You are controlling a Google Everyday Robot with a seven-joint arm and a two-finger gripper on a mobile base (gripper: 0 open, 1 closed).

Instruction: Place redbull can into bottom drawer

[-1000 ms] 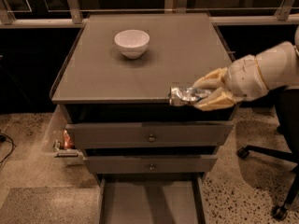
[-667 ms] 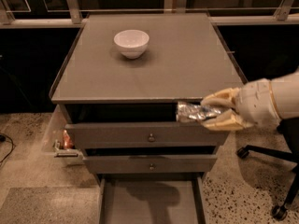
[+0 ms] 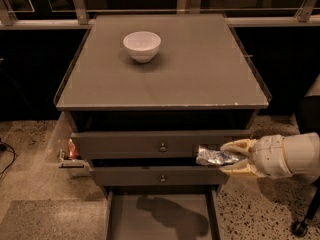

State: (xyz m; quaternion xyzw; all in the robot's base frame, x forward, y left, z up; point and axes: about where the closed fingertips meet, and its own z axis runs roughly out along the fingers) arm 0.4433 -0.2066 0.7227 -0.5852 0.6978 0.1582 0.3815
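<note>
your redbull can [image 3: 212, 157] lies sideways at centre right of the frame, pinched by the gripper [image 3: 227, 158], its fingers [image 3: 239, 146] clamped above and below it. it hangs before the upper drawers [image 3: 130, 145], above the open bottom drawer [image 3: 125, 224].

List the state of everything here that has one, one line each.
tool: shut on the redbull can, at the right, level with the two upper drawers.
redbull can: held sideways in the air, not yet in the drawer.
bottom drawer: pulled open.
top drawer: shut.
middle drawer: shut.
white bowl: upright on the cabinet top.
</note>
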